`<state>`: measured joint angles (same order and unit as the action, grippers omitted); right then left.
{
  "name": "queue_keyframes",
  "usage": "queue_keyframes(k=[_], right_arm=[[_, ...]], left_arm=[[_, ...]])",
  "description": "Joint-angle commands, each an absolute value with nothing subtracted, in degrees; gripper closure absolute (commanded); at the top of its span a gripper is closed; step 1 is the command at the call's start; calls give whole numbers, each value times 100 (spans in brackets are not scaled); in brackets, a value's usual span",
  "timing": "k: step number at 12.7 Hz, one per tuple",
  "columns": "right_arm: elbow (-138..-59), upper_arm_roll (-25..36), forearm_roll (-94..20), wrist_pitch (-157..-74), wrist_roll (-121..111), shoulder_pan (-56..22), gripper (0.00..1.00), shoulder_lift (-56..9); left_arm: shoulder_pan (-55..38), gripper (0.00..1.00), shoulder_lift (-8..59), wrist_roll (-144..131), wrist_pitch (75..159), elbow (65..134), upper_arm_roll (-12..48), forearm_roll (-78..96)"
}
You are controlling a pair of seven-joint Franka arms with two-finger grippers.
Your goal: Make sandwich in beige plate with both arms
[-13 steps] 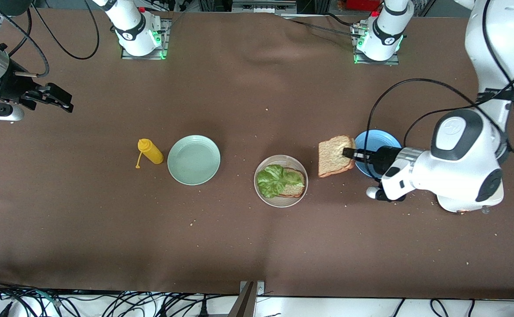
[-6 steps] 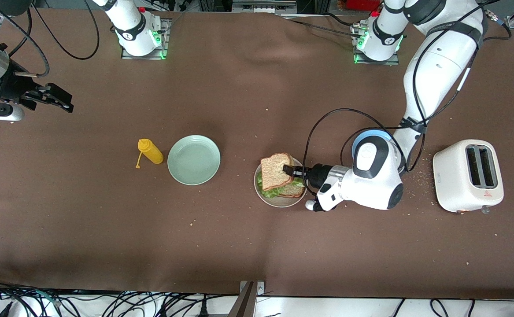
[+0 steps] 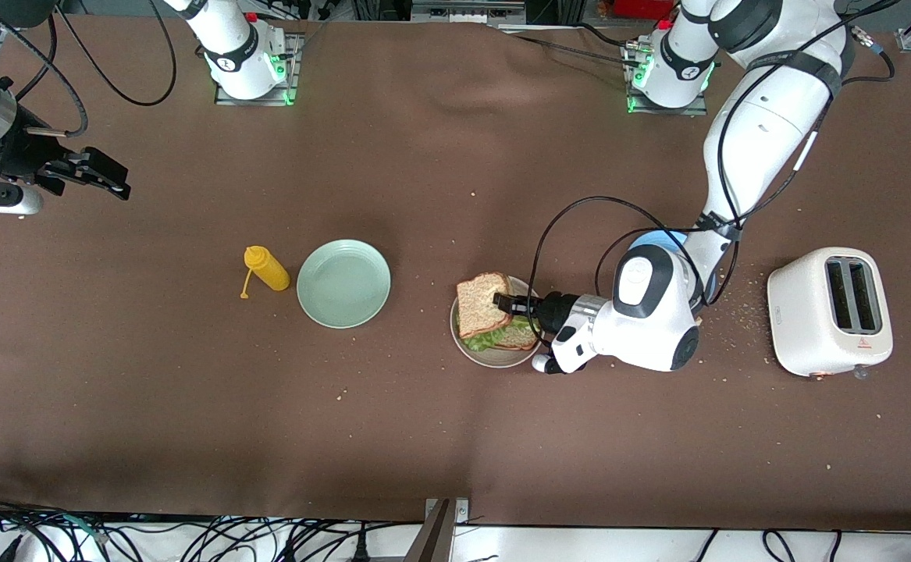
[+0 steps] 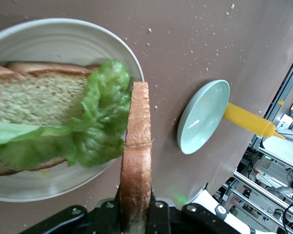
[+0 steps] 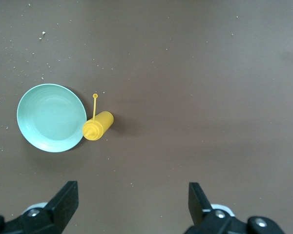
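From the front view, you see a brown cloth-covered table (image 3: 424,437). Near its middle sits the round pale beige plate (image 3: 494,360) holding a slice of brown wholegrain bread (image 3: 521,337) with a ruffled green lettuce leaf (image 3: 482,340) on it. The left gripper (image 3: 504,303) is over this plate, its black fingers pinching a second square slice of brown bread (image 3: 478,303), which is held tilted above the lettuce. Just beside the plate, toward the left arm's end of the table, a round blue plate (image 3: 662,236) shows only as an edge above the arm. A white two-slot toaster (image 3: 828,311) stands further toward that end. Toward the right arm's end sit a round mint green plate (image 3: 343,282) and, just beside it, a yellow squeeze bottle (image 3: 267,268) lying on its side. The right gripper (image 3: 104,178) waits over bare table at that end, its fingers spread wide and empty.

In the left wrist view, you see the held bread slice (image 4: 136,161) edge-on, clamped between the two fingers, its free end over the lettuce (image 4: 95,126) and the lower slice (image 4: 34,92) on the beige plate (image 4: 63,34). The mint green plate (image 4: 202,117) and yellow bottle (image 4: 249,120) lie further off.

In the right wrist view, the two black fingertips (image 5: 63,200) stand well apart with nothing between them, above bare table, away from the mint green plate (image 5: 49,117) and the yellow bottle (image 5: 98,126) touching its rim.
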<state>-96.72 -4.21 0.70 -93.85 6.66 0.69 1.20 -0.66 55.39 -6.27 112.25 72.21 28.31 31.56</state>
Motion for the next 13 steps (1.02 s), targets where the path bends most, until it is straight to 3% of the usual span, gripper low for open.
queue_keyframes(k=[1,6,13], right_arm=[[-9598,-457,-35,-9352,668,114,0,105],[-9598,-457,-44,-9343,677,114,0,105],[-9598,-457,-44,-9351,677,114,0,105]], left_arm=[[-62,0,5555,-492,11206,7093,2550,3235],[210,0,5292,-536,11049,7093,2311,2237],[1185,0,4755,-510,9679,7058,2355,907]])
